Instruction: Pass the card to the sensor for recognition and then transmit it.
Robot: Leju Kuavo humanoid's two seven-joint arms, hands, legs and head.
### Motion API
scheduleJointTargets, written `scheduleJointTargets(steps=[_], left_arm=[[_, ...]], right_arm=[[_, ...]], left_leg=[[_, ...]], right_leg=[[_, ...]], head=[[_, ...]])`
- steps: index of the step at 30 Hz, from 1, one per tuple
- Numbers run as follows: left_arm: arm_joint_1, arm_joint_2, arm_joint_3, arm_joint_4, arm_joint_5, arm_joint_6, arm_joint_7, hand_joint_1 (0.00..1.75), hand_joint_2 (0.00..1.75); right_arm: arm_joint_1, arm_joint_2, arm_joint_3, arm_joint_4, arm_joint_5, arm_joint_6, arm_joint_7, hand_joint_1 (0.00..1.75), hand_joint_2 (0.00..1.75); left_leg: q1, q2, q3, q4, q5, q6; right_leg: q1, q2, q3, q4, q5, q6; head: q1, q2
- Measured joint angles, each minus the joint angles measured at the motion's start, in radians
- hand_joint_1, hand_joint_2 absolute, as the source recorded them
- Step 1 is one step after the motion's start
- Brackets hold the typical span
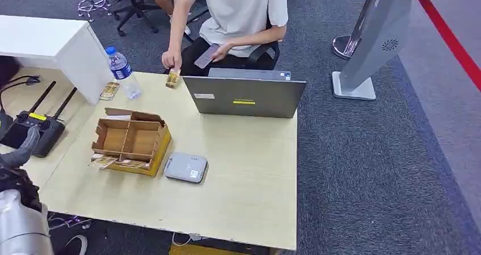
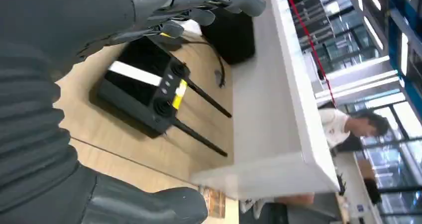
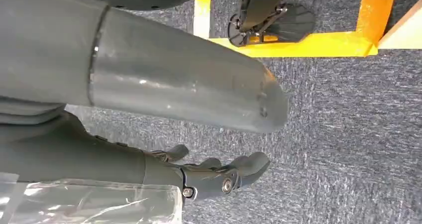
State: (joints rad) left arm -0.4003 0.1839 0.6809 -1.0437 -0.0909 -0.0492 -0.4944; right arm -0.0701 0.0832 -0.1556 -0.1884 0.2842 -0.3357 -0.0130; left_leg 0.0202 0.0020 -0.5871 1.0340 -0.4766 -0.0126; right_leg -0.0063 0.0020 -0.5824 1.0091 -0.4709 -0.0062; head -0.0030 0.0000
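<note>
A pale wooden table [image 1: 249, 170] is seen on grey carpet. A grey laptop [image 1: 244, 95] stands at its far edge, a divided cardboard box [image 1: 131, 141] to its left, cards [image 1: 104, 162] lying at the box's front. A flat rounded grey sensor [image 1: 186, 167] sits just beside the box. The left hand [image 2: 164, 15] is held empty, fingers apart; the right hand [image 3: 214, 176] hangs over the carpet, fingers loosely spread, holding nothing.
</note>
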Motion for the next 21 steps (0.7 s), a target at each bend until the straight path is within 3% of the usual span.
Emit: scheduleJointTargets(steps=[21], left_arm=[[-0.256,-0.037,-0.447,-0.001,-0.587,0.2,0.191,0.0,1.75]], right_arm=[[-0.011,0.004,0.023,0.0,0.053,0.017,0.035,0.0,0.0]], left_leg=[[0.0,0.001,0.0,0.0,0.0,0.0]], right_leg=[[0.0,0.002,-0.001,0.0,0.001,0.001]], head=[[0.0,0.0]])
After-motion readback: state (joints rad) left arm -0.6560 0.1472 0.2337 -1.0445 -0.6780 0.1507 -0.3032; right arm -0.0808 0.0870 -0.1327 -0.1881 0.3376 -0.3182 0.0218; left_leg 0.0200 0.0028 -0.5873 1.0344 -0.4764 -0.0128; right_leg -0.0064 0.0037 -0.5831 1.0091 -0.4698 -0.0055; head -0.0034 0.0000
